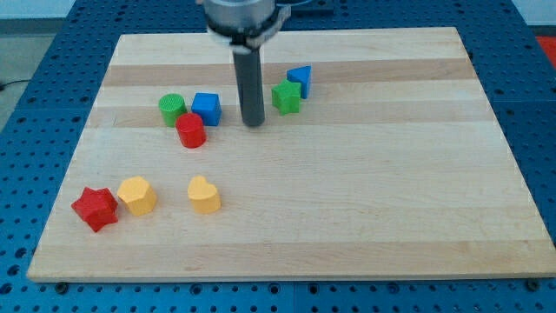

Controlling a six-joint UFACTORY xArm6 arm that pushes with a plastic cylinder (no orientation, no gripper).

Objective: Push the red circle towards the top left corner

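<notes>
A: Where did my tip [253, 123] stand on the pale wooden board [365, 209]?

B: The straight dark rod came down from the view's top, and its lower end rested on the board between the blue cube [207, 109] on the view's left and the green star-shaped block [286, 96] on the view's right. It touched neither.

A: And the red circle, the short red cylinder [190, 130]?

B: It lay to the view's left of the tip and a little lower, apart from it. It sat just below the gap between the green cylinder [172, 109] and the blue cube, close against both; whether it actually touched them was hard to say at this angle.

A: What else was there?

B: A second blue block [300, 81], perhaps a triangle, sat just behind the green star. Near the view's bottom left lay a red star-shaped block [95, 208], a yellow block of roughly hexagonal shape [137, 195] beside it, and a yellow heart-shaped block [203, 195] further right.

A: Any pincer, spread or closed?

B: None showed; the arm ended in the bare rod only.
</notes>
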